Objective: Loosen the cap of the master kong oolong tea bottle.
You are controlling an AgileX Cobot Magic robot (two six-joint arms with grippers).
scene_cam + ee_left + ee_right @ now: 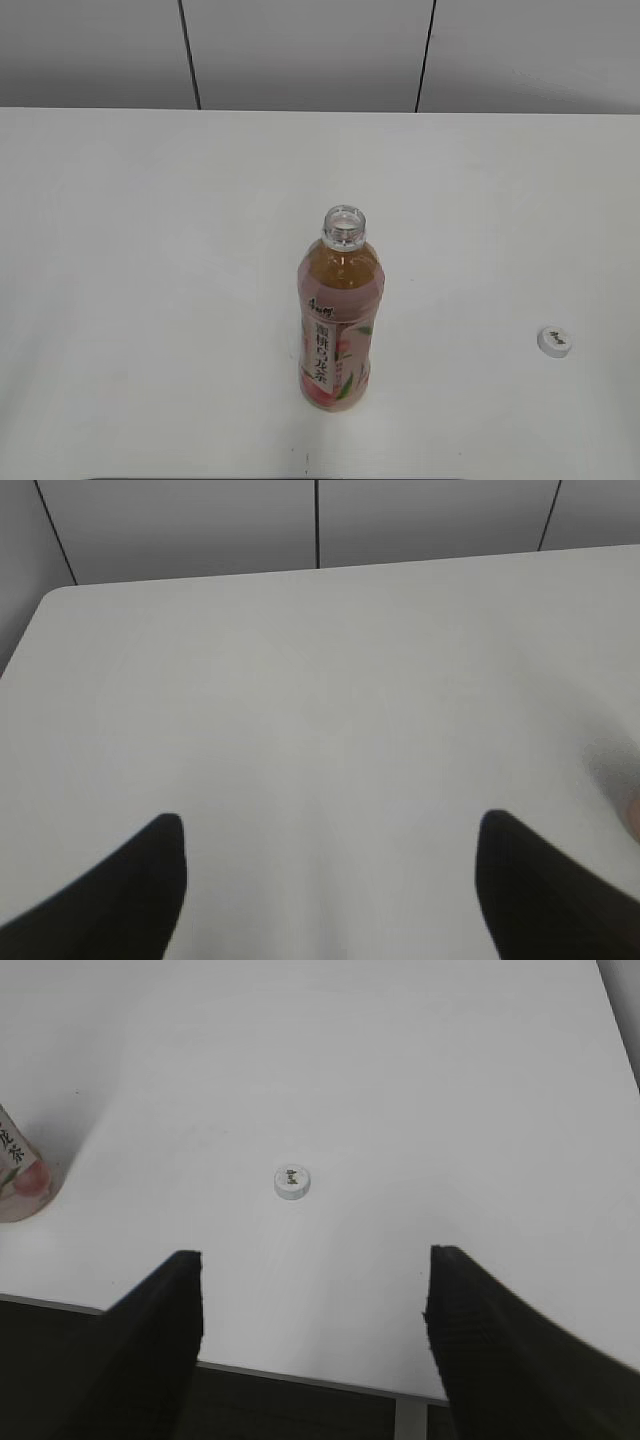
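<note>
Ahead of right tool (312, 1345): cap (292, 1182) lay flat on the table (450, 1110), mark upward, just beyond the gap between the two dark fingers, roughly centred on it.
Left of right tool: base of the master kong oolong tea bottle (18, 1175) stood at the frame edge, well apart from the cap.
Right tool state: spread wide, gripping nothing, hanging above the near table edge.
Left tool (330, 880) state: likewise spread wide and empty, only bare table ahead of it; a pinkish blur at the far right edge, probably the bottle, too smeared to tell.
Bottle, exterior view: master kong oolong tea bottle (341, 320) stood upright, neck open and threads bare; cap (555, 341) lay on the table well off to the side of it.
Step in hand: judged finished or all but finished, since the cap sat fully off the neck, beyond mere loosening.
Next move: judged to call for little more than drawing both tools clear without nudging the upright, uncapped bottle; a knock would spill tea.
</note>
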